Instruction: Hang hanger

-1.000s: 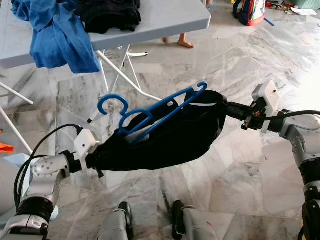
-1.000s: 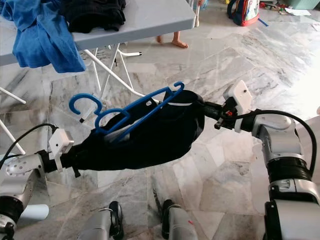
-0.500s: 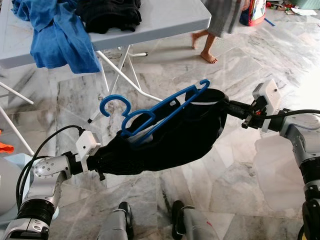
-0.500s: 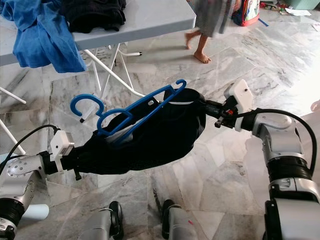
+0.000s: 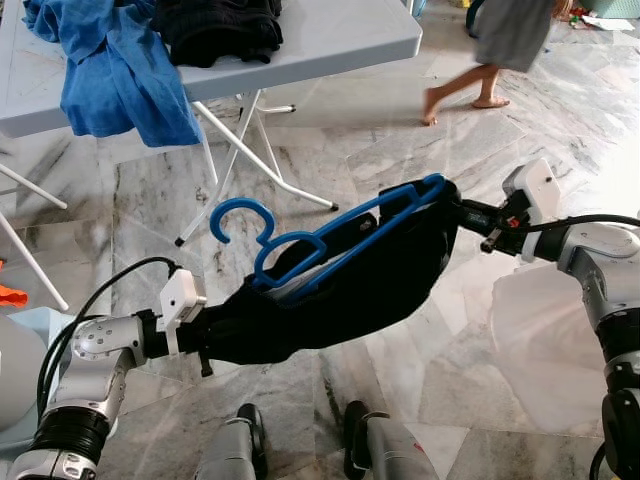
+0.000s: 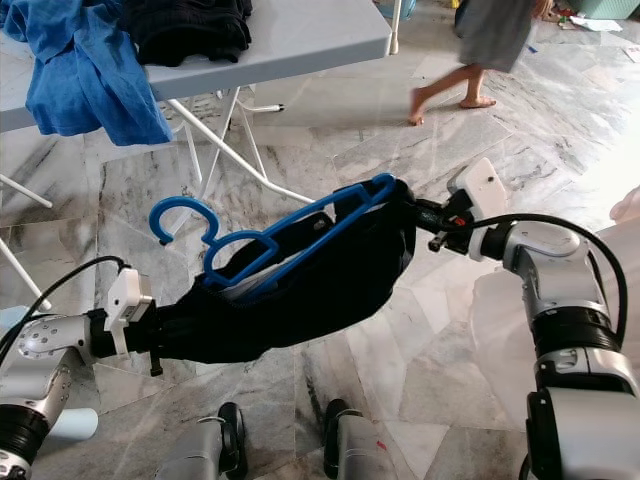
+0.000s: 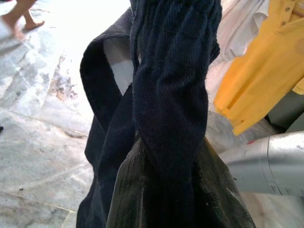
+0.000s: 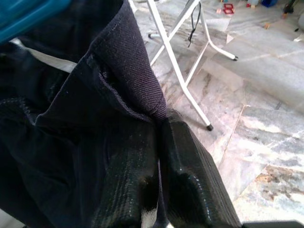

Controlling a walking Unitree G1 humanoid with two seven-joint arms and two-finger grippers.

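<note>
Since a second ago your blue hanger [image 5: 330,240] has drifted toward the right gripper [image 5: 462,214], and the person [image 5: 500,45] has walked across behind the desk [image 5: 330,40]. You hold the dark garment [image 5: 350,285] stretched between both arms, the hanger lying tilted on top of it. Your left gripper [image 5: 205,335] has its jaws clamped on one end of the garment, the right gripper's jaws pinch the other end. Blue cloth [image 5: 110,65] hangs over the desk.
</note>
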